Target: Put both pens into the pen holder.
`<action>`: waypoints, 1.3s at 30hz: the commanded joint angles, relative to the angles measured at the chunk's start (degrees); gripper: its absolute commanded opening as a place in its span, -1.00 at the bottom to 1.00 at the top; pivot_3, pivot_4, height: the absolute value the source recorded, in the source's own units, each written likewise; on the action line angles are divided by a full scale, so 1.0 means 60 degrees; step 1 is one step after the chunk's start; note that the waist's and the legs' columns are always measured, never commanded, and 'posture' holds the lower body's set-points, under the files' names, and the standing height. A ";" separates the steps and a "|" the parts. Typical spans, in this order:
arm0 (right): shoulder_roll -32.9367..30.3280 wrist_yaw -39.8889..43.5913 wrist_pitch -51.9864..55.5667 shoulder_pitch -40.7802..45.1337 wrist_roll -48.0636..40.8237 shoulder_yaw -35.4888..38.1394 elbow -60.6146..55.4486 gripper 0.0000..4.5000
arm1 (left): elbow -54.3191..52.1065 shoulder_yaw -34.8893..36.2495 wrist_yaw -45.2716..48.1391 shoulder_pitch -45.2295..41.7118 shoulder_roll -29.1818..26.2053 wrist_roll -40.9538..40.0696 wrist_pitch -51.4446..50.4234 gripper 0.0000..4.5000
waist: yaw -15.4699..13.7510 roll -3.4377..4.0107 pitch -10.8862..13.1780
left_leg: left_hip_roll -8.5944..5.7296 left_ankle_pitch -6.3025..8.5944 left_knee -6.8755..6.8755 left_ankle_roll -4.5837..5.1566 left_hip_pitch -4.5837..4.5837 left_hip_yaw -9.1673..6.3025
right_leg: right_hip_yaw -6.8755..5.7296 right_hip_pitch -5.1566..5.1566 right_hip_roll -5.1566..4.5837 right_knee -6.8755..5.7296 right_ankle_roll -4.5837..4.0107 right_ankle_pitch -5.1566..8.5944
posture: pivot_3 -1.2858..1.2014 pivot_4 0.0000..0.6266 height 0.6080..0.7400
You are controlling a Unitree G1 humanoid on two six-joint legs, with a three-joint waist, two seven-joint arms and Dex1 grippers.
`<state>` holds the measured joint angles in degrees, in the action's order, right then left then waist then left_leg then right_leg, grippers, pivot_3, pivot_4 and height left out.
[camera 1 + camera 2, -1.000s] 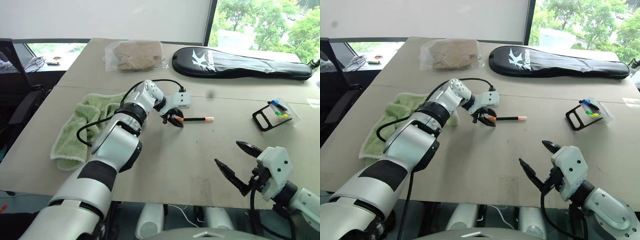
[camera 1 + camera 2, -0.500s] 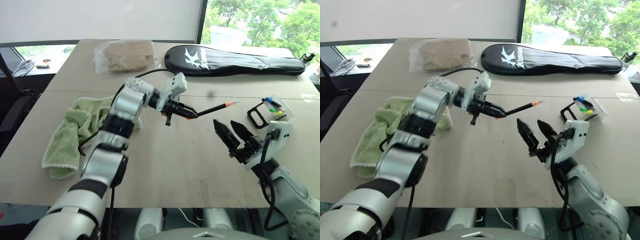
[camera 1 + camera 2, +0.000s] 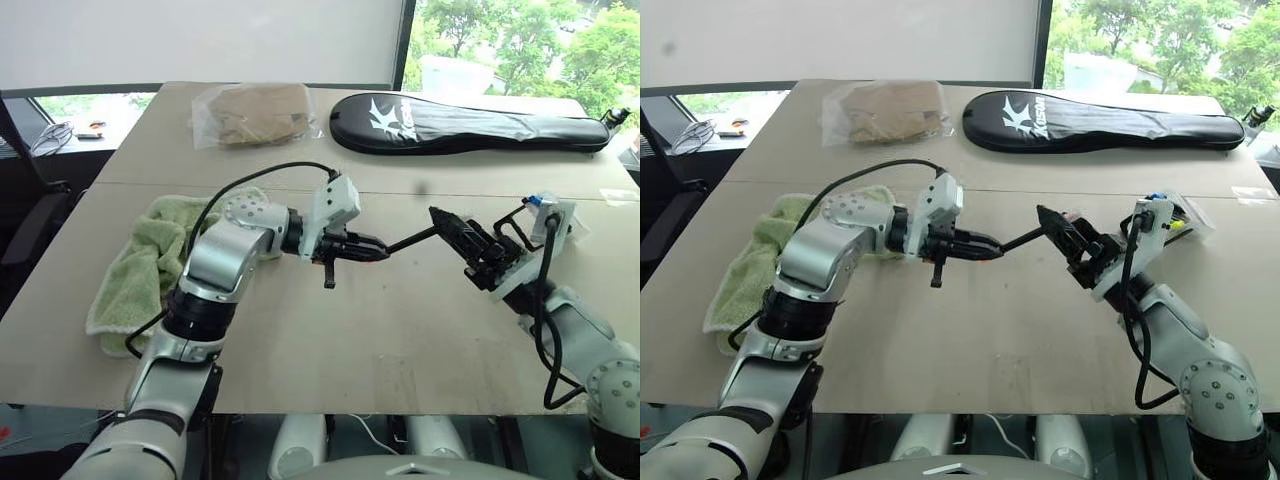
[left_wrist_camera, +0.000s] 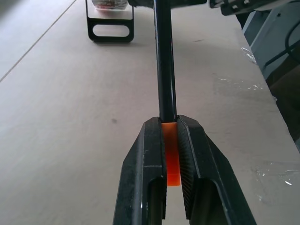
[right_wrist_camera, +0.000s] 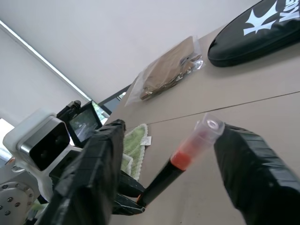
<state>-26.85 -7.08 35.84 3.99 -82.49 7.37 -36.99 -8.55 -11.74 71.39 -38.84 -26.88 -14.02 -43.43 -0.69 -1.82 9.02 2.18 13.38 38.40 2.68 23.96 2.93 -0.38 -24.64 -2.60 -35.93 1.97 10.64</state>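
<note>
The black pen (image 3: 410,240) with an orange end and pale tip hangs aslant above the table's middle. My left gripper (image 3: 378,248) is shut on its orange end (image 4: 171,157). My right gripper (image 3: 441,217) is open, and the pale tip (image 5: 208,125) lies between its fingers, close to one finger and apart from the other. The pen holder (image 3: 512,228), a clear box with a black loop frame (image 4: 111,26), stands just behind my right wrist. A blue end (image 3: 541,200) shows in it; whether that is the blue pen I cannot tell.
A green towel (image 3: 150,250) lies on the left of the table. A long black racket bag (image 3: 470,125) and a clear bag of brown stuff (image 3: 255,112) lie at the far side. A black chair (image 3: 25,215) stands by the left edge.
My left gripper drew the pen back and lifted it, pale tip up. My right gripper rose, rolled and came onto the pen's pale tip, and its fingers narrowed.
</note>
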 commanded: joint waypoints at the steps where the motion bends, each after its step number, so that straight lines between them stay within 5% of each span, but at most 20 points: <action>1: -0.0201 0.0164 0.0060 0.0178 -0.0492 0.0242 -0.0123 -0.38 | -0.0532 0.0054 -0.0300 -0.0053 -0.0049 -0.0358 0.0240 -1.00 | -0.0019 0.0000 0.0000 | 0.0000 0.0000 -0.0001 0.0000 0.0000 -0.0004 | -0.0004 0.0000 0.0000 0.0000 0.0000 0.0000 | 0.03 -0.52 1.00; 4: -0.0380 0.0172 0.0109 0.0168 -0.0741 0.0277 -0.0136 -0.95 | -0.0489 -0.0036 -0.0461 -0.0076 0.0010 -0.0488 0.0511 -1.00 | -0.0003 0.0000 0.0000 | -0.0002 0.0000 -0.0001 0.0000 -0.0001 0.0001 | 0.0001 0.0000 0.0000 -0.0001 0.0001 0.0000 | 0.03 -0.52 1.00; 9: -0.0583 0.0048 -0.0035 -0.0011 -0.0751 0.0462 -0.0328 -0.96 | -0.0036 -0.0037 -0.0705 -0.0287 0.0165 -0.0455 0.1336 -1.00 | -0.0013 0.0000 0.0000 | -0.0002 0.0000 -0.0001 0.0000 -0.0003 0.0002 | 0.0002 0.0000 0.0000 -0.0001 0.0001 0.0001 | 0.03 -0.52 1.00; 16: -0.1858 -0.0609 -0.0315 -0.0424 0.1087 0.2234 -0.0949 -0.96 | 0.0517 0.0361 -0.1261 -0.0787 0.0423 -0.0714 0.1992 0.44 | -0.0026 0.0005 0.0000 | -0.0009 0.0000 0.0001 0.0000 0.0001 0.0010 | 0.0009 -0.0001 -0.0005 0.0004 0.0009 0.0005 | 0.03 -0.52 1.00; 26: -0.5409 -0.0225 0.0853 -0.0616 0.3620 0.4384 -0.1666 -0.96 | 0.0592 -0.0004 -0.2148 -0.0374 0.1010 -0.0448 0.3196 0.47 | -0.0018 0.0040 0.0003 | -0.0013 0.0000 -0.0012 0.0000 -0.0010 0.0026 | 0.0016 0.0000 0.0000 0.0010 0.0025 0.0015 | 0.03 -0.52 1.00; 39: -0.5019 0.0951 0.0584 0.0264 0.7200 0.2195 -0.0012 -0.96 | -0.0192 0.0081 -0.2281 -0.0033 0.1087 -0.1248 0.2353 0.47 | -0.0011 0.0041 0.0004 | -0.0016 0.0000 -0.0009 0.0000 -0.0016 0.0054 | 0.0040 -0.0002 0.0000 0.0017 0.0033 0.0019 | 0.03 -0.52 1.00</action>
<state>-57.64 -2.62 41.55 3.97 -43.19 21.23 -37.94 -7.17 -11.97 58.45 -38.93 -20.60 -20.21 -28.97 -0.76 -1.58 9.05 2.09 13.39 38.35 2.68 23.86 3.26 -0.13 -24.66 -2.60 -35.83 2.17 10.76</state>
